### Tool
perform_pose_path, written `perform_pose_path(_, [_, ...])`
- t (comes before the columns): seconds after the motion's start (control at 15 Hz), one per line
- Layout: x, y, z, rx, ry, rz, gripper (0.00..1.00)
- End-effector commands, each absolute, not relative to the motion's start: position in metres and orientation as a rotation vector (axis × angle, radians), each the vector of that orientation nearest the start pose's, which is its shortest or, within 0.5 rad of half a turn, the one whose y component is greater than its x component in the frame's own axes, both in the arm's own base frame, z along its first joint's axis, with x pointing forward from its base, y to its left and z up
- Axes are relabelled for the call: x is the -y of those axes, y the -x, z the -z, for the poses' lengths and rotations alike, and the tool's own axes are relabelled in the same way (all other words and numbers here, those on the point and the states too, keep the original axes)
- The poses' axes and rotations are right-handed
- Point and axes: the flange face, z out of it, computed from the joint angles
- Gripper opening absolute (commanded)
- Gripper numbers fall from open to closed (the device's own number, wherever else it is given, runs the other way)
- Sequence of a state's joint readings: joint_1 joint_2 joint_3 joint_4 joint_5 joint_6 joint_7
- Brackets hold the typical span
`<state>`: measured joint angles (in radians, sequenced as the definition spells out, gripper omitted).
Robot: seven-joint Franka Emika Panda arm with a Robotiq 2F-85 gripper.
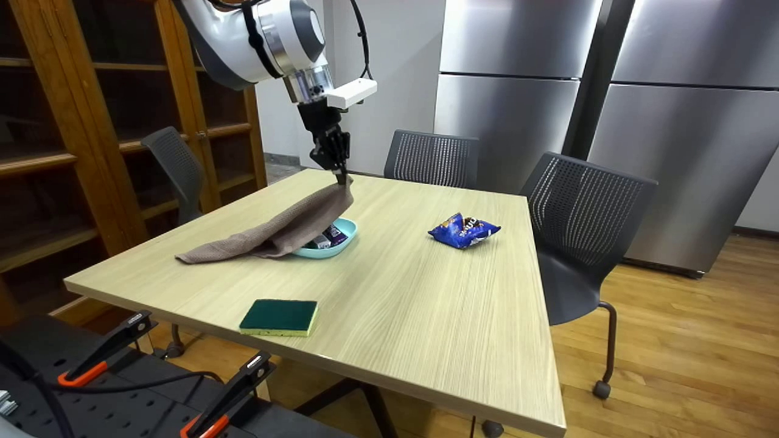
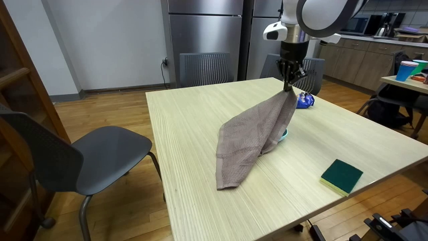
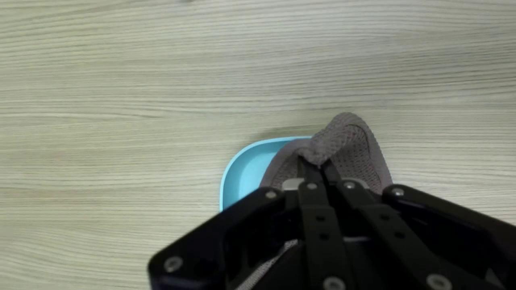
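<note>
The claw (image 3: 318, 166) pinches the upper end of a taupe waffle-weave towel (image 1: 292, 222), its jaws drawn together on the cloth, and holds it up above the light wood-grain bench (image 1: 426, 310). In an exterior view, the towel slopes down from the claw toward the left, where its lower end lies on the bench. Beneath the raised part sits a light-blue dish (image 1: 350, 230), partly covered; its right end shows, with a dark purple wrapper (image 1: 335, 234) and a paler packet (image 1: 319, 242) inside. The wrist view shows a bare corner of the dish just left of the claw. Well to the right of the dish lies a blue snack bag (image 1: 464, 231) with white lettering. A green-and-yellow scouring sponge (image 1: 279, 315) rests flat by the near edge of the bench. Dark grey chairs (image 1: 587, 225) stand around the bench, with stainless-steel refrigerators (image 1: 508, 128) beyond its far side and a glass-fronted wooden cabinet (image 1: 97, 121) on the left. At the near left, black-and-orange clamps (image 1: 112, 344) sit on a black perforated platform (image 1: 146, 401).
</note>
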<state>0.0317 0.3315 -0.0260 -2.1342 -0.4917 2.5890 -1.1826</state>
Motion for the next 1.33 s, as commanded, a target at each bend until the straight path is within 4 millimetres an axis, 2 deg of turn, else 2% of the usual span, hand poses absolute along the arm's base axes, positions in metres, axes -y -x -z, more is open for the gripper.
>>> perform_pose_path(0.0, [0.006,-0.593,-0.274,-1.957,-2.021,0.153,0.01])
perform_pose_path(0.47, [0.045,-0.602,-0.280,-1.867,-2.096,0.233,0.01])
perform_pose_path(0.73, [0.059,-0.610,-0.281,-1.826,-2.132,0.270,0.01])
perform_pose_path(1.0, [0.064,-0.619,-0.279,-1.791,-2.159,0.300,0.01])
perform_pose_path(1.13, [0.059,-0.628,-0.271,-1.783,-2.165,0.317,0.01])
perform_pose_path(1.2, [0.057,-0.630,-0.268,-1.782,-2.166,0.329,0.29])
perform_pose_path(1.27, [0.055,-0.632,-0.265,-1.781,-2.169,0.336,0.30])
